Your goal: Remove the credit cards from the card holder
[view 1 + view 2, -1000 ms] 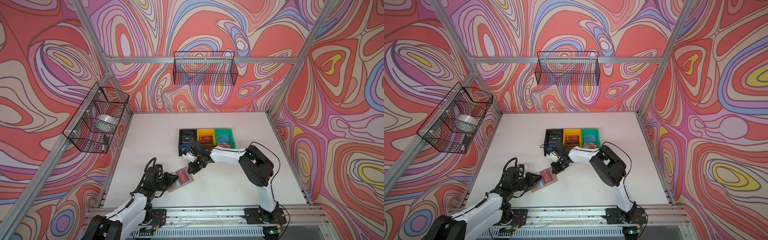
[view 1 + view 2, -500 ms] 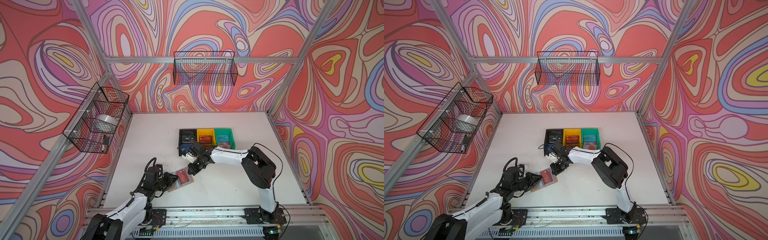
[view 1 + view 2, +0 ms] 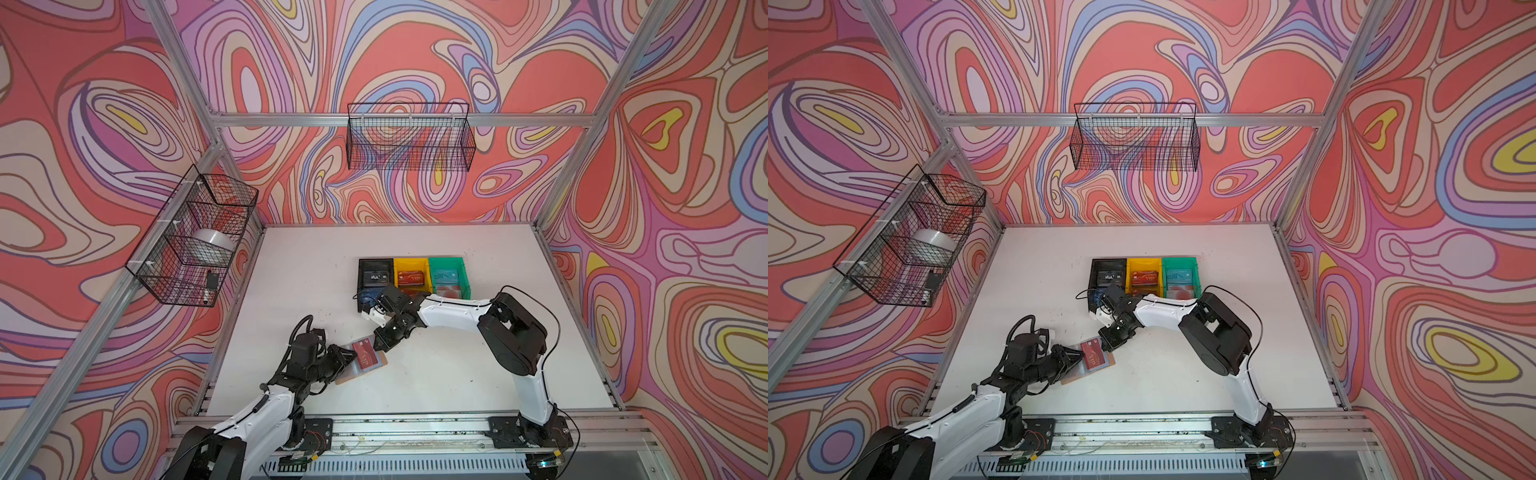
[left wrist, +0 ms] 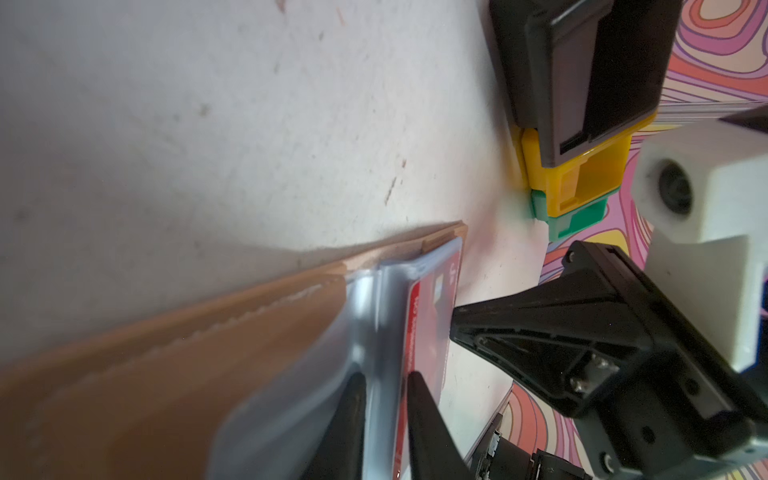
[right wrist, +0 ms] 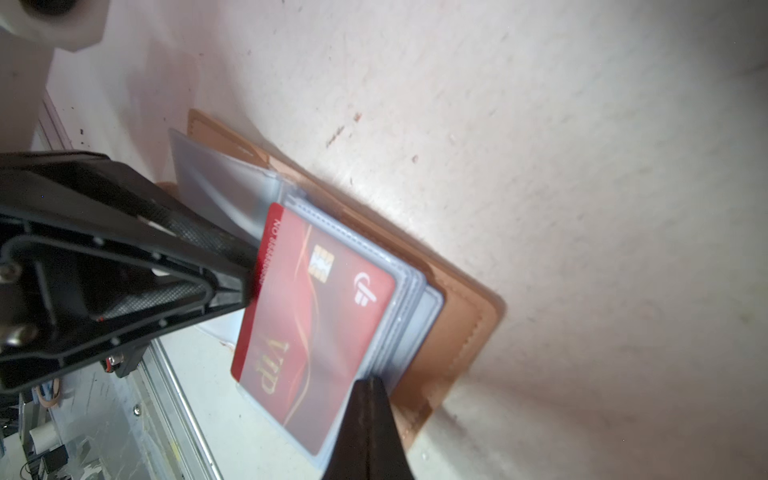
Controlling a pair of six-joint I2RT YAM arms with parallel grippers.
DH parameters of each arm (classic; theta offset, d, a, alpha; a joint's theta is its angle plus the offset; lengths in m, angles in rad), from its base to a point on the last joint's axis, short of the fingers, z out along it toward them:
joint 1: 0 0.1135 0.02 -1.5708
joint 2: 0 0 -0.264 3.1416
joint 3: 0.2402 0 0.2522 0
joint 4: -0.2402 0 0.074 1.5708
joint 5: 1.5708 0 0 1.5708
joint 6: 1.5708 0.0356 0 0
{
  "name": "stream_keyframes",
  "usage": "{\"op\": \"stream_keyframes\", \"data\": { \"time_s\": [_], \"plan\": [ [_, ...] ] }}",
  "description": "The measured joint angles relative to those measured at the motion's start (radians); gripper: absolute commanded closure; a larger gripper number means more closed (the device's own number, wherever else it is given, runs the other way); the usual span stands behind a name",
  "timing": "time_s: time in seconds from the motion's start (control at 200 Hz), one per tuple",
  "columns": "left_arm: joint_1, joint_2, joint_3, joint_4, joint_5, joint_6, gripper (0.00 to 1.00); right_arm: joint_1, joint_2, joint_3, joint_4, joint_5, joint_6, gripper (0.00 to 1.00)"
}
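Observation:
The tan card holder (image 3: 345, 379) (image 3: 1072, 376) lies open near the table's front, its clear sleeve pages fanned up. A red "VIP" credit card (image 3: 365, 356) (image 5: 316, 316) sits in the top sleeve. My left gripper (image 3: 349, 358) (image 4: 384, 395) is partly closed on the stack of clear sleeve pages of the card holder (image 4: 166, 353). My right gripper (image 3: 379, 344) (image 5: 370, 386) is shut with nothing between its fingers. Its tip rests at the far edge of the sleeves, beside the red card's corner. Other cards lie in the bins behind.
A black bin (image 3: 375, 266), a yellow bin (image 3: 410, 264) and a green bin (image 3: 446, 262) stand in a row just behind the right gripper. Wire baskets hang on the left wall (image 3: 195, 237) and the back wall (image 3: 409, 137).
The right arm's elbow has drifted slightly left. Both grippers and the card holder stay where they were.

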Motion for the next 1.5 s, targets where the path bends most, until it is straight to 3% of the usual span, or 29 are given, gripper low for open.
{"op": "stream_keyframes", "data": {
  "time_s": [0.265,0.416,0.651,0.761,1.047,1.498],
  "plan": [
    [0.000,-0.002,0.000,0.000,0.000,0.000,0.78,0.002,0.004,0.002,0.012,-0.014,0.006,1.00],
    [0.000,-0.001,0.000,0.000,0.000,0.000,0.84,0.002,0.008,0.003,0.016,-0.022,0.007,1.00],
    [0.000,-0.031,0.000,-0.019,-0.001,0.000,0.84,0.004,0.011,0.003,0.024,-0.031,0.011,1.00],
    [0.000,-0.065,-0.006,-0.046,-0.008,0.003,0.90,0.007,0.013,0.003,0.030,-0.036,0.011,1.00],
    [0.000,-0.140,-0.012,-0.107,-0.013,0.003,0.90,0.008,0.015,0.003,0.036,-0.043,0.018,1.00],
    [0.000,-0.146,-0.012,-0.143,-0.014,0.013,0.88,0.012,0.018,0.003,0.039,-0.048,0.023,1.00]
  ]
}}
